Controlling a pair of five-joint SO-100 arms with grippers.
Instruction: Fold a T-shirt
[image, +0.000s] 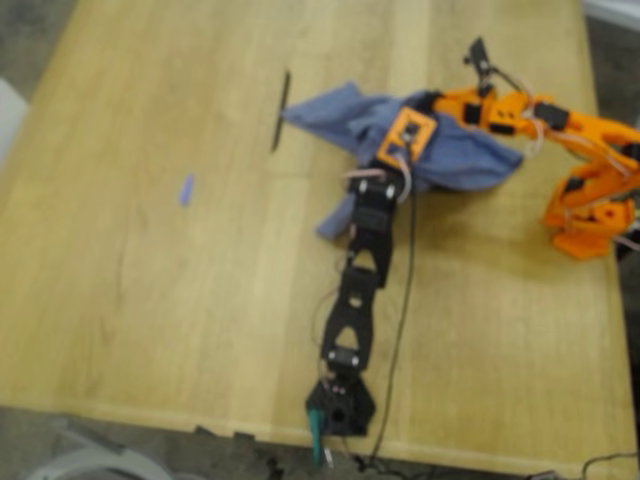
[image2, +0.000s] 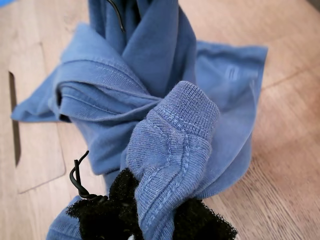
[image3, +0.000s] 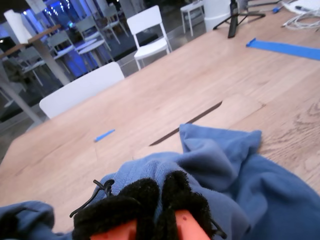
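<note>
Slate-blue cloth, the T-shirt (image: 440, 145), is bunched in a crumpled heap on the wooden table (image: 150, 300), toward the far edge and nearer the exterior view's right corner than its left. In the first wrist view the ribbed collar band (image2: 172, 145) of the T-shirt (image2: 150, 65) is seen pinched between the black-padded fingers (image2: 100, 212) of my first gripper (image2: 150, 220), which are clamped on it. In the second wrist view the black pads (image3: 145, 200) of my second gripper (image3: 160, 210) are pressed together on a fold of the T-shirt (image3: 270, 195). A dark slot (image: 280, 110) in the table lies just beside the cloth, and a small blue scrap (image: 185, 189) lies well apart, toward the exterior view's left.
</note>
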